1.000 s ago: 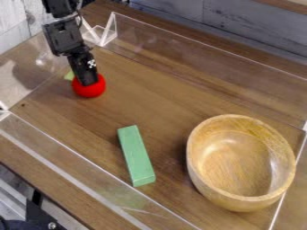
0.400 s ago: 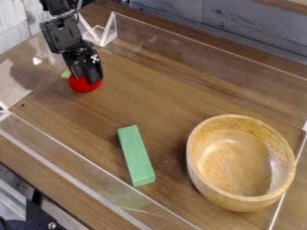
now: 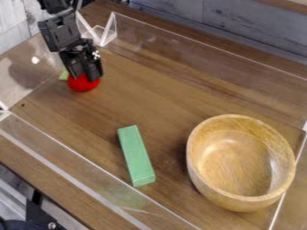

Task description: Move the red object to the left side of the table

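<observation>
From the one camera, looking down across the dark brown wood-grain surface (image 3: 180, 99) with its low clear acrylic walls, the small round bright-red ball-like object (image 3: 81, 84) sits in the far left part of it, close to the left wall and resting on the wood. A tiny green bit shows at its left edge. The black pincer (image 3: 82, 68) hangs right over the ball, pointing steeply down, its dark fingers (image 3: 74, 65) spread apart and reaching down to the top of the ball. They cover its upper part, and I cannot tell whether they touch it; the ball is not lifted.

Nearer the front, about the middle, a green rectangular block (image 3: 135, 154) lies flat, well apart from the ball. At the right front stands a round light wooden bowl (image 3: 241, 162), much bigger than the ball, close to the right wall.
</observation>
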`<control>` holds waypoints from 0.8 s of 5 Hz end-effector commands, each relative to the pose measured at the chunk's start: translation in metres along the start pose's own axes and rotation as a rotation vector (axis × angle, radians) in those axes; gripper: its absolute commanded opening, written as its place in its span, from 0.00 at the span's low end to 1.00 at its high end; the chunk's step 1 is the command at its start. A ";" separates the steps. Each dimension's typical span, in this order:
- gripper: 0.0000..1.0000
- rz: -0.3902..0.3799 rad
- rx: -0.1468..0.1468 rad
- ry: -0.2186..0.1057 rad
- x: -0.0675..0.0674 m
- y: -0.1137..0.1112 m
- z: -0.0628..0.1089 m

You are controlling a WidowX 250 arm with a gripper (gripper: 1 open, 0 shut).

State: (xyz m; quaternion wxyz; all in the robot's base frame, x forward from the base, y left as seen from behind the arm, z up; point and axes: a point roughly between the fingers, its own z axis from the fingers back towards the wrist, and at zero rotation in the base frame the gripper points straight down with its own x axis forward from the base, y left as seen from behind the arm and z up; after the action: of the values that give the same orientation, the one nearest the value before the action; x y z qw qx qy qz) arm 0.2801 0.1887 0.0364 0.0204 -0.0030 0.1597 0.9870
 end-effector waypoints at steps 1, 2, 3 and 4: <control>1.00 0.057 -0.041 0.055 0.002 0.000 0.018; 0.00 0.091 -0.041 0.062 0.004 0.004 0.014; 1.00 0.126 -0.040 0.070 0.006 0.008 0.010; 1.00 0.181 -0.037 0.084 0.011 0.009 0.013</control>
State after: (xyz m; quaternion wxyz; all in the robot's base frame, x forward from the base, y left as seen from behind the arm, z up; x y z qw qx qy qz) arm 0.2690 0.1777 0.0377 -0.0622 -0.0145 0.1559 0.9857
